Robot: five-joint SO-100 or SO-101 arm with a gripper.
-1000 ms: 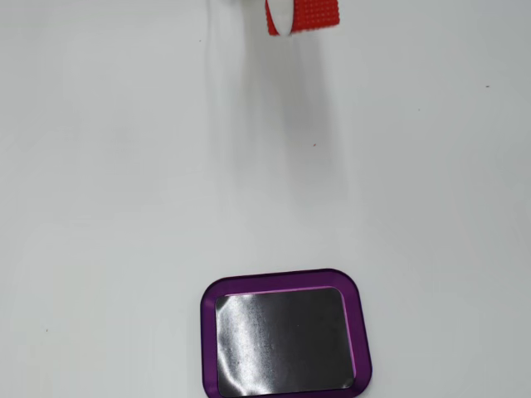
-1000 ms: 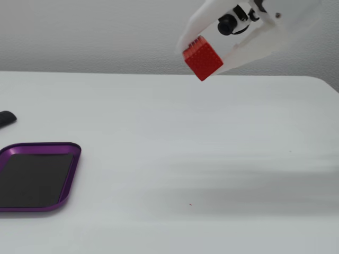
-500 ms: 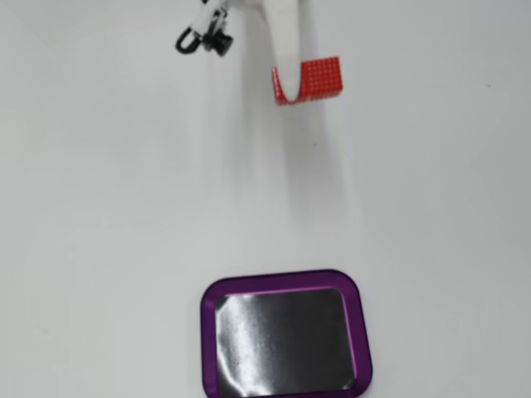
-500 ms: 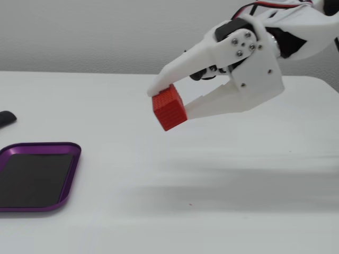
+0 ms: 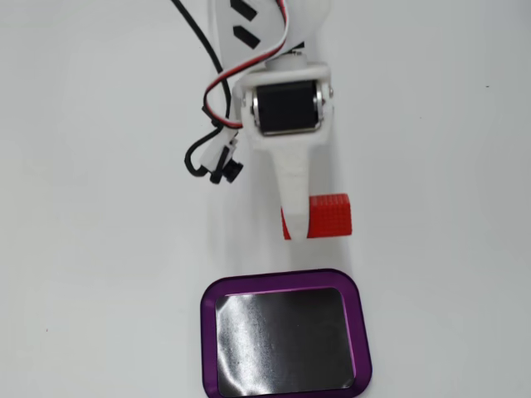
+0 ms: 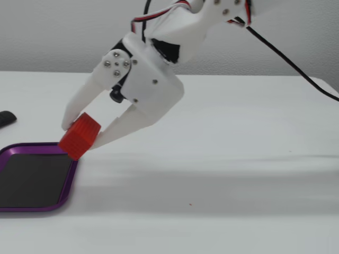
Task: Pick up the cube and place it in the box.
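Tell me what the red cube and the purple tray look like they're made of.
The cube: probably plastic, matte, with a finely dotted or ridged surface, possibly 3D printed. The tray: glossy purple rim, perhaps anodised metal or lacquered plastic; its dark base reflects streaky highlights like brushed metal or shiny film. The look alone cannot settle it.

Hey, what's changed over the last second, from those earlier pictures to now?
The gripper has carried the red cube across the table toward the purple box, coming lower as it went. The cube now hangs by the box's near rim and is not inside yet. The grip has not changed: the cube is still clamped between the fingers. The box has stayed put and empty.
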